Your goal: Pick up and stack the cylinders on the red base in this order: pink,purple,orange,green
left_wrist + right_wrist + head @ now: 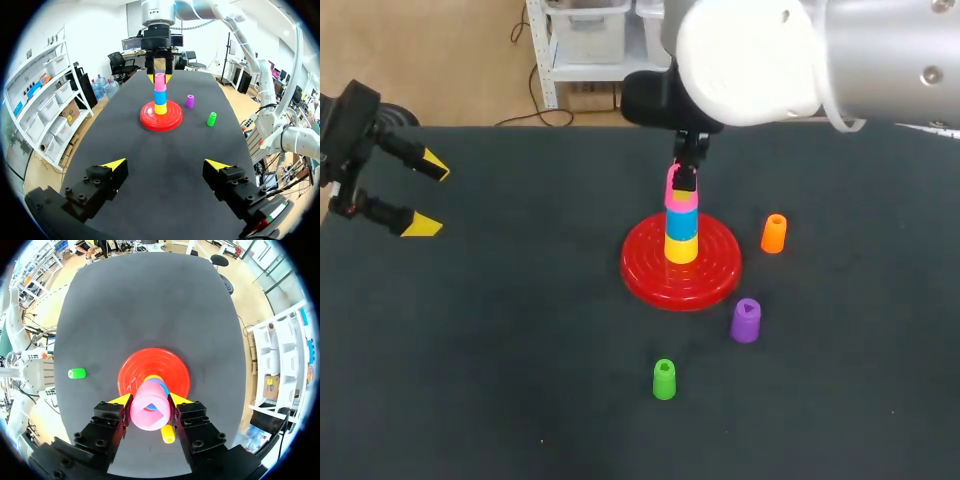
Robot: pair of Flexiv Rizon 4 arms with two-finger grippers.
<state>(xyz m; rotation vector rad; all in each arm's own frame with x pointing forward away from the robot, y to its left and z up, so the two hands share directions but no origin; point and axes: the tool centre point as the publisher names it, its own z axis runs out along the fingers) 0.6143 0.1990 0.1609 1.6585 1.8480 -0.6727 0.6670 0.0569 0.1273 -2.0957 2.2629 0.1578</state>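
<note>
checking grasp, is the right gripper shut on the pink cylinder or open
Shut: the right gripper has a finger against each side of the pink cylinder.

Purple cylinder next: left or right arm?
Right. Its jaws, shut on the pink cylinder, are close to the purple cylinder; the left jaws hang open far across the table.

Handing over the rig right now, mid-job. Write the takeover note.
Left gripper: open, empty, well short of the parts.
Right gripper: shut on the pink cylinder, on top of the yellow piece and blue piece on the red base.
Done: pink is on the stack, not yet released.
Left: purple cylinder, orange cylinder and green cylinder, all on the table.
</note>
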